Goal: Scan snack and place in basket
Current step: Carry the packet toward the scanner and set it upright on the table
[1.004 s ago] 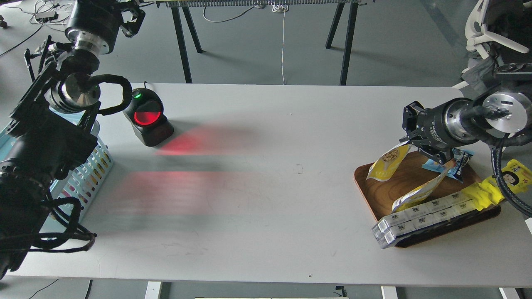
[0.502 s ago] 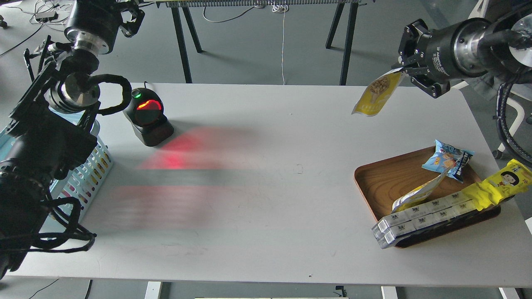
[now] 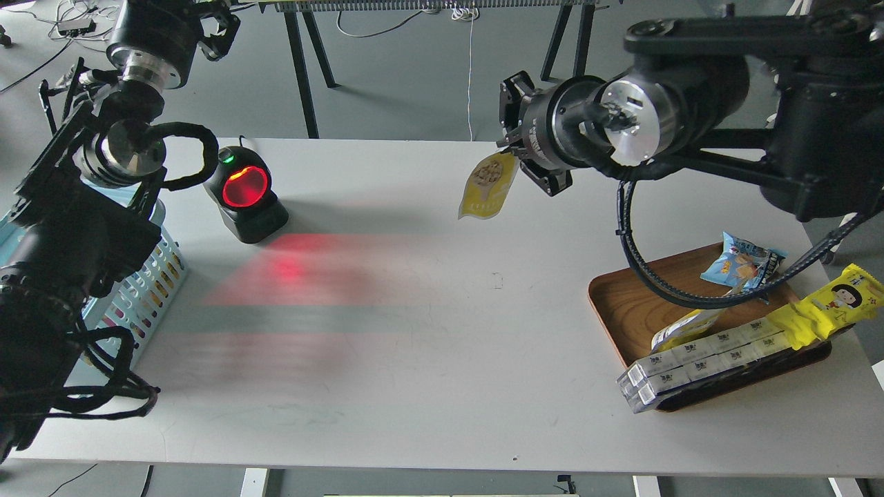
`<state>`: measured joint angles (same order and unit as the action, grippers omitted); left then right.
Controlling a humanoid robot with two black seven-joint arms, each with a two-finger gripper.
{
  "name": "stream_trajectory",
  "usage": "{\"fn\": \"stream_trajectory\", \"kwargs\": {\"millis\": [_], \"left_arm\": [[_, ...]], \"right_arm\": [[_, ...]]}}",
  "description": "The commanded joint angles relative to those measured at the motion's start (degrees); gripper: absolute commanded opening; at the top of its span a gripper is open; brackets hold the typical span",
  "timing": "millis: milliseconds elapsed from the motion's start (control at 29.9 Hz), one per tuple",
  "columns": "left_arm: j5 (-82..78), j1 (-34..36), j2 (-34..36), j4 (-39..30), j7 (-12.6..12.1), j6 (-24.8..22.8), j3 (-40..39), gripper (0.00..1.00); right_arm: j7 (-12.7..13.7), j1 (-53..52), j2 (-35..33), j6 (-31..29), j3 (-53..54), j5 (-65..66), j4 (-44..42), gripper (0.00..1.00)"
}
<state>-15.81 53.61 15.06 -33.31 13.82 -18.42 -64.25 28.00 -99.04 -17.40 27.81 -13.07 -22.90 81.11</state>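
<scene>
One basket (image 3: 148,290), one scanner (image 3: 246,195), one wooden tray (image 3: 635,304) and two arms share the white desk (image 3: 442,331). One yellow-and-white snack pouch (image 3: 489,186) hangs in the air above the far middle of the desk, well to the right of the scanner and far from the basket at the left edge. On the tray lie one small blue packet (image 3: 742,264), one long yellow wrapper (image 3: 825,307) with a cartoon face, one long row of white boxes (image 3: 697,362) that sticks out past the tray's near corner, and a second yellow-and-white pouch (image 3: 684,328), partly hidden behind the boxes and a black cable. The basket is mostly covered by the left arm, so only its slotted near side and a bit of rim show, and what lies inside cannot be made out. The left pincer (image 3: 217,31) sits at the top edge, dark and partly cut off; I cannot tell how its fingers stand. The right pincer (image 3: 510,153) is closed onto the top edge of the hanging pouch, which dangles below it with its nut picture facing the camera. The scanner's round window glows red, with a green light on top, and red light spreads over the desk in front of it
</scene>
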Motion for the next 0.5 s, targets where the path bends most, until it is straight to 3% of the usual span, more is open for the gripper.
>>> {"fn": "stream_trajectory", "kwargs": {"millis": [0,268,469], "left_arm": [[0.0,-0.1,0.1,0.0,0.1,0.0,0.0,1.0],[0.0,-0.2,0.4,0.0,0.1,-0.2,-0.1,1.0],[0.0,-0.3,0.4,0.0,0.1,-0.2,-0.1,1.0]], "right_arm": [[0.0,4.8,7.3,0.2,2.3,3.0,-3.8,0.0],[0.0,10.1,17.4,0.2,3.7,6.1,-9.9,0.0],[0.0,10.9,17.4,0.2,4.3,6.3,-13.1,0.01]]}}
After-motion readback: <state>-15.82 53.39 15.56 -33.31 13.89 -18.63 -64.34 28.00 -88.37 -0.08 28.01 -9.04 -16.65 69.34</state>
